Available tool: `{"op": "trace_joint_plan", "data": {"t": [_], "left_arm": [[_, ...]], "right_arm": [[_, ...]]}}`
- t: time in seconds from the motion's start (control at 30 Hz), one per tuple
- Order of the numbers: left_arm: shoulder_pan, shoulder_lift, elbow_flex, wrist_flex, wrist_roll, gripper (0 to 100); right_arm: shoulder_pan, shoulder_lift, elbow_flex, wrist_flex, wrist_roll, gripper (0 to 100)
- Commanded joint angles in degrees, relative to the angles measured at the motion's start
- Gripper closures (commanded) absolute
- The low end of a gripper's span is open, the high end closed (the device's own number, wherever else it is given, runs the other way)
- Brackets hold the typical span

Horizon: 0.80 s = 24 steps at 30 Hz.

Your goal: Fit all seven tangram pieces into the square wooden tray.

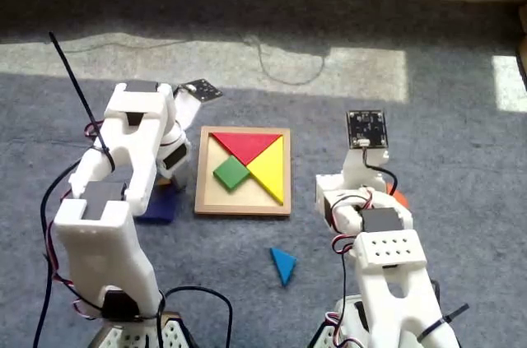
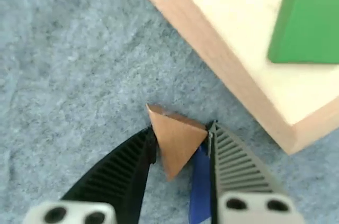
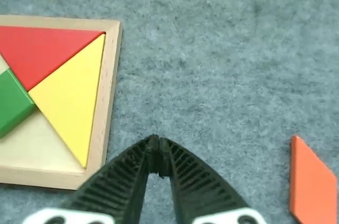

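Observation:
The square wooden tray [image 1: 202,200] lies on the grey carpet and holds a red triangle [image 1: 244,146], a yellow triangle [image 1: 272,171] and a green square [image 1: 231,173]. My left gripper [image 2: 180,142] is part open around a small brown triangle [image 2: 177,139] just off the tray's corner [image 2: 296,134], with a dark blue piece [image 2: 199,187] under it. That dark blue piece [image 1: 158,209] lies left of the tray. My right gripper [image 3: 157,154] is shut and holds nothing, near the tray's right edge [image 3: 108,86]. An orange piece [image 3: 312,181] lies beside it. A blue triangle [image 1: 283,264] rests below the tray.
Cables run along both arms and across the carpet at the back [image 1: 280,68]. Sunlit patches cross the carpet behind the tray. Open carpet lies right of the right arm and between the two arm bases.

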Motion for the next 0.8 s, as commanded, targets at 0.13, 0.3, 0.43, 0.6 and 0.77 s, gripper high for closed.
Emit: {"op": "trace_joint_plan", "data": {"t": [0.13, 0.3, 0.43, 0.6, 0.77], "left_arm": [[0.75, -2.15, -2.24, 0.53, -0.18, 88], [0.84, -8.66, -1.01, 0.62, -0.09, 88], [1.71, -15.60, 1.01, 0.62, -0.09, 87], [6.90, -20.88, 3.38, 0.26, 5.54, 87], [13.14, -20.09, 2.86, -0.09, 11.78, 87]], "right_arm": [[0.48, -1.36, -0.40, -1.36, -0.18, 98.9], [1.71, -1.36, -0.40, -1.36, -0.18, 98.9], [2.07, -1.36, -0.40, -1.36, -0.18, 98.9], [2.07, -1.36, -0.57, -1.36, -0.18, 98.9], [2.15, -1.36, -0.40, -1.36, -0.18, 98.9]]}}
